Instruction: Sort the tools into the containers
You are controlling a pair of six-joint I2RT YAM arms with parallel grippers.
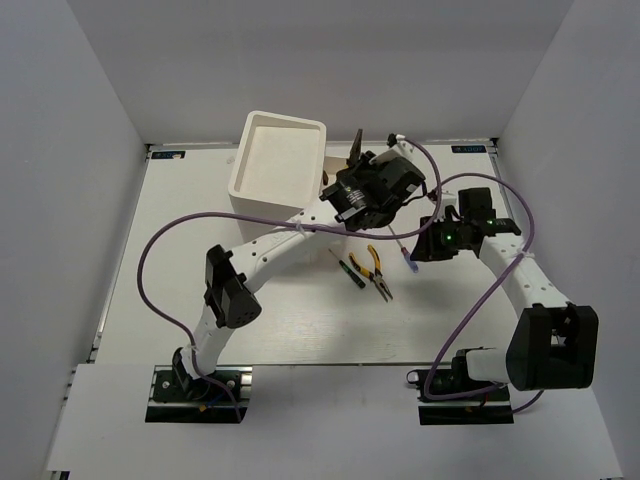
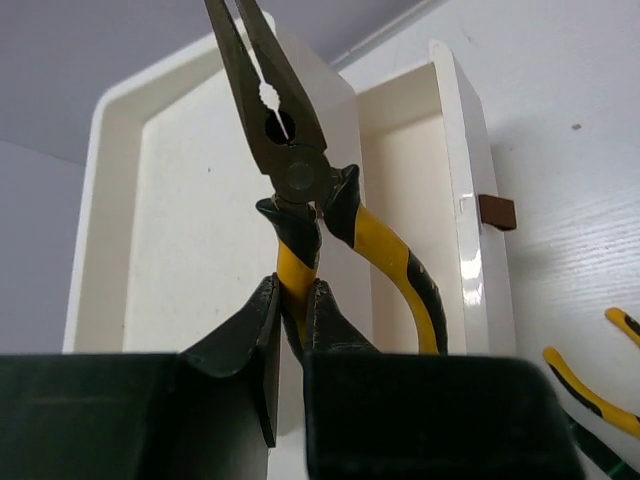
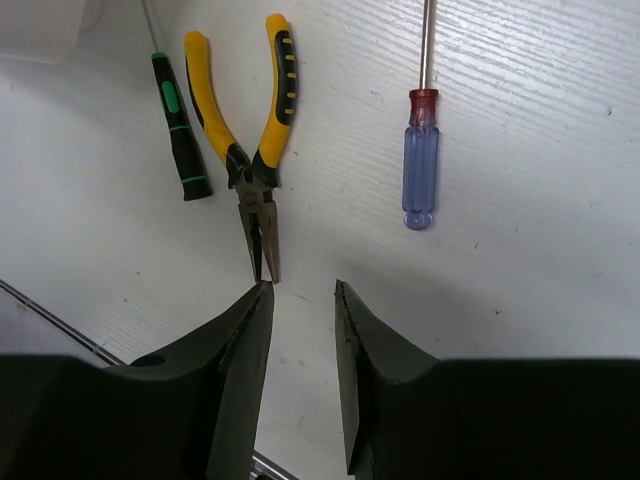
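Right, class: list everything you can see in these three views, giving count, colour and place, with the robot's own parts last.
Held pliers: one, yellow and black handles, nose up in front of the box.
Loose pliers: one, yellow and black handles, flat on the table between the screwdrivers.
Thin screwdriver: one, black and green handle, on the table.
Blue screwdriver: one, clear blue handle, red collar, on the table.
Box: one, white, rimmed top, far side of the table.
Drawer: one, white with a brown knob, open at the box's side.
Table: one, white.
Cables: two, purple, one along each arm.
Left hand: one, black, shut on the held pliers.
Right hand: one, black, open above the table.
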